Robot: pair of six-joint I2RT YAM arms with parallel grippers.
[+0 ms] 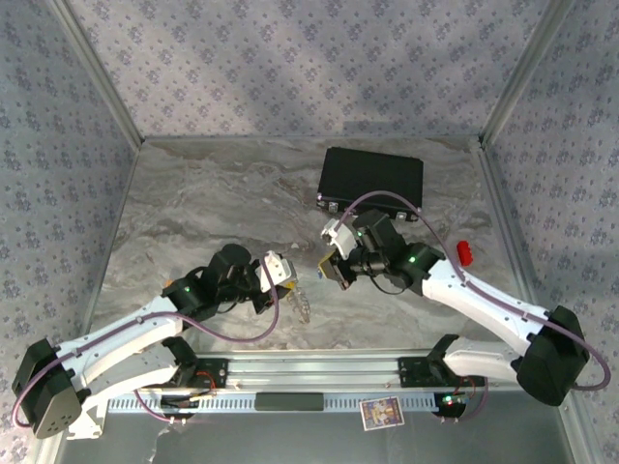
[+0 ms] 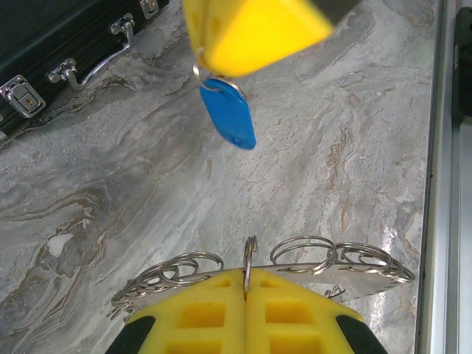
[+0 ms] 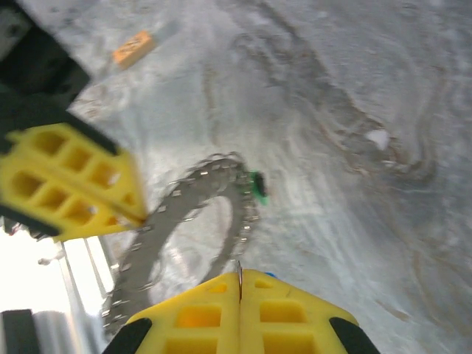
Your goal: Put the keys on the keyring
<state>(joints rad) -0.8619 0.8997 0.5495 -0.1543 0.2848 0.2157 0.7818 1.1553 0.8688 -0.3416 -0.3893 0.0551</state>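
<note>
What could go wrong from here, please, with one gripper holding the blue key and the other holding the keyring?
1. The right gripper pinches the blue key only at its top, so the key dangles. It may swing or slip as it nears the ring.
2. The left gripper grips just one thin loop of the keyring. The ring might twist or pull free if the key pushes against it.
</note>
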